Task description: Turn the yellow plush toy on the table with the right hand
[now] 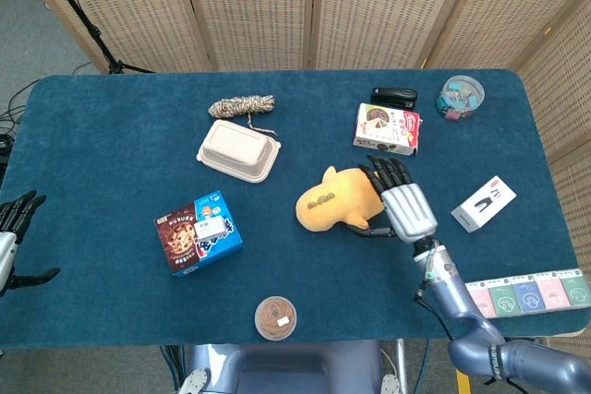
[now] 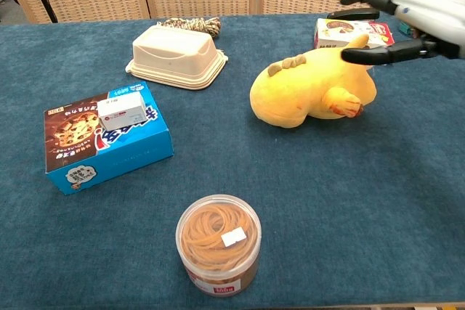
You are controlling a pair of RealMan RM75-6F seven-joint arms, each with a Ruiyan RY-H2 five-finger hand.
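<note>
The yellow plush toy (image 1: 332, 204) lies on its front near the middle of the blue surface (image 1: 111, 154), its long axis running roughly along the surface's length, head toward the left edge and tail end toward the right. The right hand (image 1: 406, 209) sits just beside that tail end, on the side of the right edge, fingers spread and holding nothing; whether its fingertips graze the plush I cannot tell. The left hand (image 1: 14, 228) rests open at the left edge, well apart.
</note>
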